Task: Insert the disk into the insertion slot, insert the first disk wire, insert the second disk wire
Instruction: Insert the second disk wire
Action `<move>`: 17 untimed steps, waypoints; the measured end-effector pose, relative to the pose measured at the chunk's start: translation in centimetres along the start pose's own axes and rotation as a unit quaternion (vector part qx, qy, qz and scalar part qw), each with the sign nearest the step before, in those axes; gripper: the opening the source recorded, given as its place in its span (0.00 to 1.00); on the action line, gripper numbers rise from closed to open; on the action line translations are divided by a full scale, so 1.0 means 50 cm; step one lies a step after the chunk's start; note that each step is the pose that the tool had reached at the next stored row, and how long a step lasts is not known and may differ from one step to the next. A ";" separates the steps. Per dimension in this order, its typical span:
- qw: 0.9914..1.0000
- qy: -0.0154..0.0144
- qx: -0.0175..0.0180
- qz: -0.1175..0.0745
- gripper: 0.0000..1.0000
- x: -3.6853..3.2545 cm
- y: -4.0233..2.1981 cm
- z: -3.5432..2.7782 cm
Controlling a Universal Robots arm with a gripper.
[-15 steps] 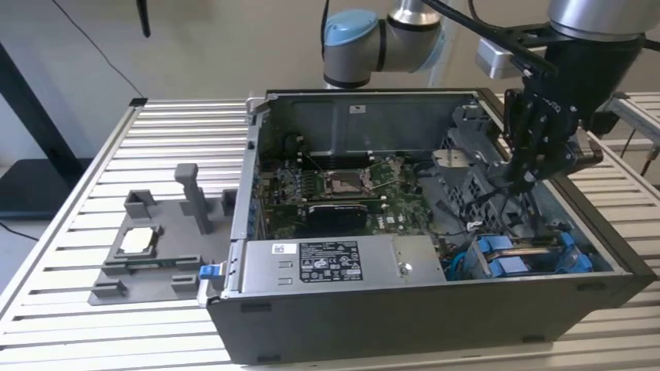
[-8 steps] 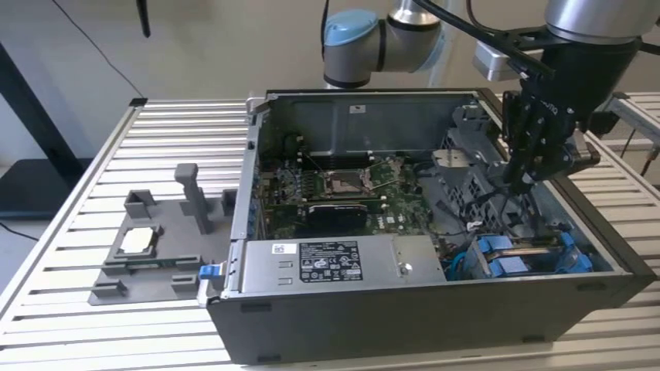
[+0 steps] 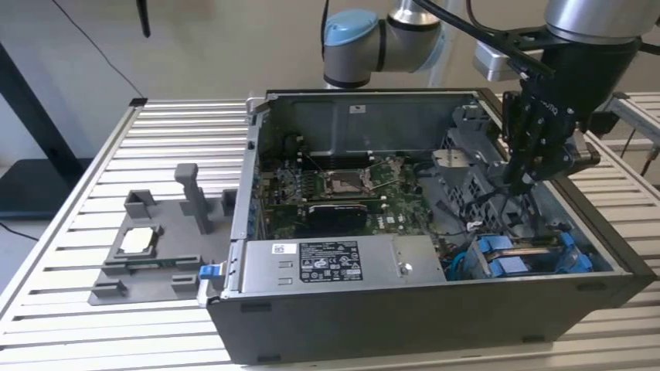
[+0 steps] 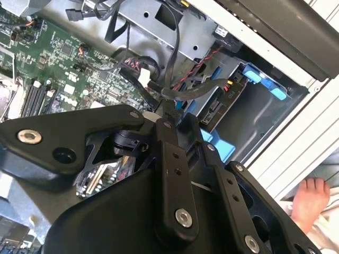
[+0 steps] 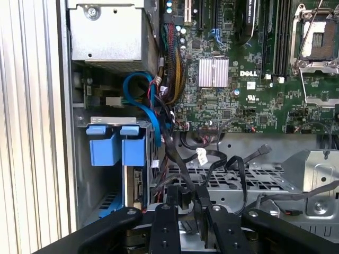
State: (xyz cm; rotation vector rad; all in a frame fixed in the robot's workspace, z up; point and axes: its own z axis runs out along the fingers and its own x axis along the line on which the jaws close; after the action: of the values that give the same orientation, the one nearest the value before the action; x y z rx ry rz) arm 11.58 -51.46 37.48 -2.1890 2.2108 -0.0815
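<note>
We saw an open dark computer case (image 3: pixel 433 309) on a slatted metal table (image 3: pixel 93 154), with the disk (image 5: pixel 117 149) in its blue carrier already seated in the insertion slot (image 5: pixel 100 120), the grey cage at the case's corner toward the exterior view's right. Our gripper (image 3: pixel 518 182) hung nearly upright inside the case above that cage, its black fingers (image 5: pixel 164 227) drawn narrow around a black disk wire (image 5: pixel 185 198); whether it truly pinched the plug, we could not tell. We judged the wire light, limp and springy, best held by its stiff connector, which looked small and easily bent. A green motherboard (image 5: pixel 233 100) lay just beside it.
</note>
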 end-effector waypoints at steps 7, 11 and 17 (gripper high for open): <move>1.000 0.000 0.000 0.000 0.16 0.000 0.000 0.000; 1.000 0.000 0.000 0.000 0.16 0.000 0.000 0.000; 1.000 0.000 0.000 0.000 0.16 0.031 0.000 0.001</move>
State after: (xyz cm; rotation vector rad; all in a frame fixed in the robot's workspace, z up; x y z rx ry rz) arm 11.58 -53.02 37.47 -2.1888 2.2108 -0.0815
